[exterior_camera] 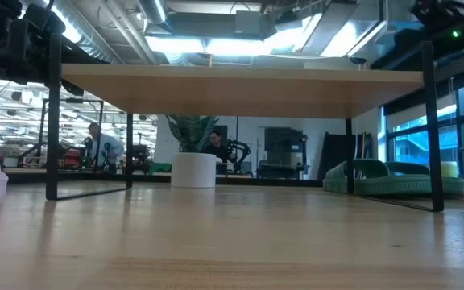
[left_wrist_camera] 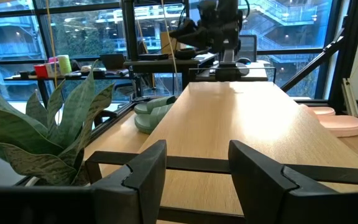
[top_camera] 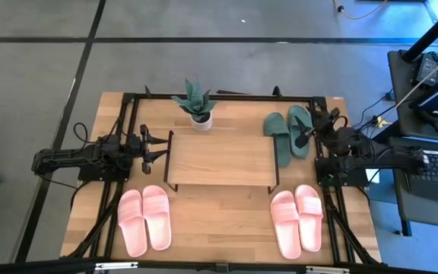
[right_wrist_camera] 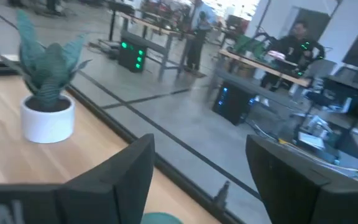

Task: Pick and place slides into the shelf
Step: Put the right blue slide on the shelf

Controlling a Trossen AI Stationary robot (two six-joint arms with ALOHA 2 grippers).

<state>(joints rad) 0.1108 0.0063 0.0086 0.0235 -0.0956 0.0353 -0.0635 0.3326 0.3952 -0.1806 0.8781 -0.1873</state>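
The left gripper (top_camera: pixel 163 146) is hovering with its fingers spread and nothing between them, just beside the left end of the shelf (top_camera: pixel 219 160). Toward the near desk edge from it, one light pink pair of slides (top_camera: pixel 144 219) is lying flat, straps up, toes pointing toward the shelf. The shelf itself is a low rack with a pale wooden top board on thin black wire legs, sitting in the middle of the desk (top_camera: pixel 219 236); nothing is lying on its board, and the low view is showing bare desk under it. Beyond the shelf's far edge, a small spiky green plant in a white pot (top_camera: pixel 198 106) is standing upright.

The dark green pair of slides (top_camera: pixel 289 133) is lying side by side at the far right corner, just off the shelf's right end. The right gripper (top_camera: pixel 304 138) is hanging over the outer green slide with its fingers released and gripping nothing; its wrist view is showing a sliver of green between them. Nearer the front edge from this gripper, the second light pink pair (top_camera: pixel 296 221) is lying flat, well apart from the green ones.

People are working at benches in the room behind.
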